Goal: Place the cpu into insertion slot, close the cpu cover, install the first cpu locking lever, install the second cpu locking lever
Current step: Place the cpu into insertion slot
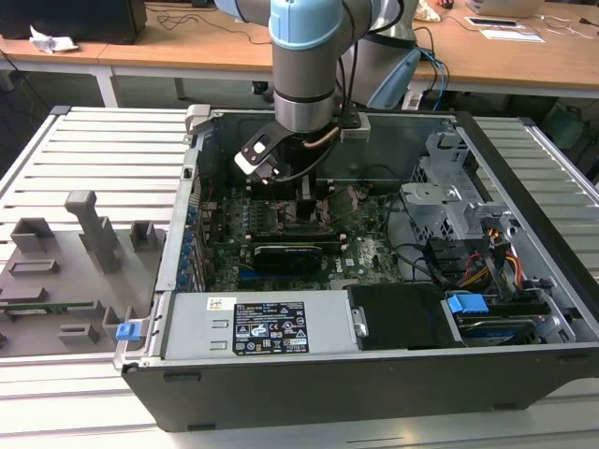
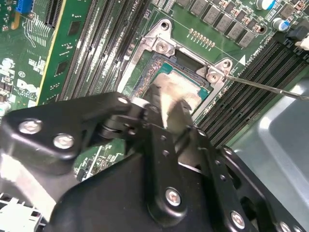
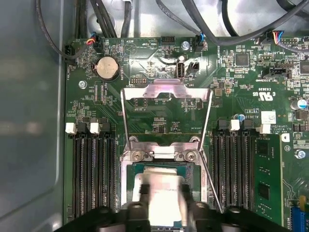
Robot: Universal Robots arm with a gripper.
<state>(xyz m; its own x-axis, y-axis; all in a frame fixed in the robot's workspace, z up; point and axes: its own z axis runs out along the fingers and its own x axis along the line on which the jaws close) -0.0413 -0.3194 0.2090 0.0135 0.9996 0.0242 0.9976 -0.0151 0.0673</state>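
Gripper (image 3: 163,189) clamped on the small chip (image 3: 161,180), chip right at the socket (image 2: 146,78), metal cover (image 3: 166,92) flipped up open

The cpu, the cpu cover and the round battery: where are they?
the cpu (image 3: 162,193), first wrist view, middle of its silvery face.
the cpu cover (image 3: 166,93), first wrist view, bar at its free end.
the round battery (image 3: 107,67), first wrist view, its centre.

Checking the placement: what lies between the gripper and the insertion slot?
Only the cpu, held in the gripper, sits directly over the insertion slot; nothing else lies between them, as the first wrist view shows.
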